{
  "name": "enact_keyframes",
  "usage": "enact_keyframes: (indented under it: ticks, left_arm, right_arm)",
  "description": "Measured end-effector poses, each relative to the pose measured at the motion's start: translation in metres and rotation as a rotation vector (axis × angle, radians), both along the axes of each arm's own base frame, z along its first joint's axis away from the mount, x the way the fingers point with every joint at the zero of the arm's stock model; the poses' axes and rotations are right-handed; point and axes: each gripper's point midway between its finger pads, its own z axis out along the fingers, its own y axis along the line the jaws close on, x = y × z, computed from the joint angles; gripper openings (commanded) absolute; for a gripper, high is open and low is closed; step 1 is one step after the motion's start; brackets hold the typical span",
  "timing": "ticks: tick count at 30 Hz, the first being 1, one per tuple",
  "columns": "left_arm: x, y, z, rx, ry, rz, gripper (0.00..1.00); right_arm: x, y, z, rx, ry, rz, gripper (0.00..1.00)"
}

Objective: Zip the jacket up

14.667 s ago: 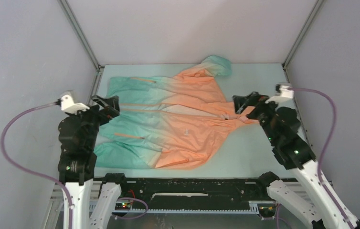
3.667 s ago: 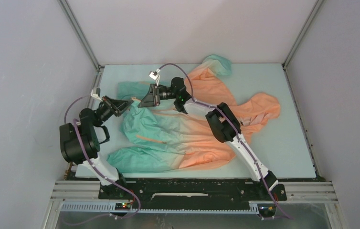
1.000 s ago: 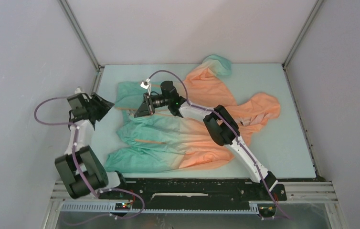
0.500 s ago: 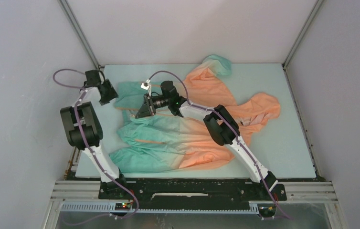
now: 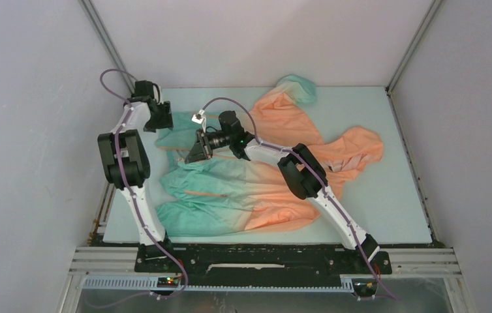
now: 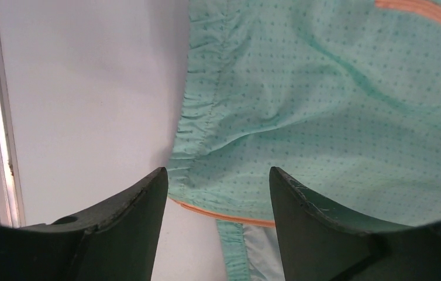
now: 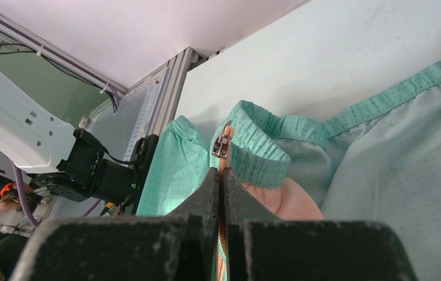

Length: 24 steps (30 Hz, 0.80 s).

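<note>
**A:** What is furthest left?

**B:** The left gripper [image 5: 163, 120], out near the far left corner of the table [image 5: 387, 195]. It hangs over the teal end of the jacket [image 5: 263, 186].

**A:** Is it holding anything?

**B:** No. In its wrist view the left gripper [image 6: 215, 178] has its fingers [image 6: 142, 205] spread wide. Between them shows teal dotted cloth [image 6: 323, 117] with a gathered edge and a thin orange strip beneath. Bare table [image 6: 89, 88] lies to the left of that edge. I cannot tell whether the fingertips touch the cloth.

**A:** And next along?

**B:** The right gripper [image 5: 194, 155] reaches across the jacket to its teal hem, just beside the left one. Its wrist view shows the right gripper [image 7: 221, 175] with its fingers pressed together, pinching the orange zip tape. The metal slider [image 7: 222, 142] sits just above the fingertips, at the bottom end of the zip. The elastic hem [image 7: 265, 158] curls up around it.

**A:** How does the jacket lie?

**B:** It is spread across the middle of the table with the front up, rumpled at the teal end. The colour fades to orange toward the right. The hood [image 5: 361, 147] lies flat at the right, and one sleeve runs to the far edge, ending in a teal cuff [image 5: 299, 88].
</note>
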Motion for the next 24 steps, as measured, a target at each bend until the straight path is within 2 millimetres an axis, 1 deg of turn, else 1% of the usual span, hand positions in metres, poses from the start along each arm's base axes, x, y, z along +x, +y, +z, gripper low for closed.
enact_keyframes:
  ticks: [2,9,12,18,21,24]
  left_arm:
    - [-0.001,0.0,-0.004,0.003,0.024,-0.017,0.68]
    - [-0.02,-0.005,-0.021,-0.026,0.125,-0.039,0.66]
    - [-0.025,-0.005,-0.025,-0.029,0.148,-0.038,0.65]
    - [-0.027,-0.002,-0.028,-0.03,0.161,-0.034,0.65]
    - [-0.03,0.001,-0.036,-0.031,0.182,-0.028,0.68]
    - [-0.033,0.001,-0.044,-0.039,0.206,-0.01,0.67]
  right_arm:
    - [0.0,0.0,0.0,0.0,0.0,0.002,0.0]
    - [-0.002,-0.001,0.0,0.001,0.001,0.01,0.0]
    - [-0.002,-0.001,0.0,0.001,0.001,0.011,0.0]
    - [-0.003,-0.001,0.0,0.002,0.001,0.016,0.0]
    - [-0.003,-0.001,0.0,0.002,0.001,0.018,0.0]
    - [-0.003,-0.001,0.0,0.002,0.001,0.018,0.0]
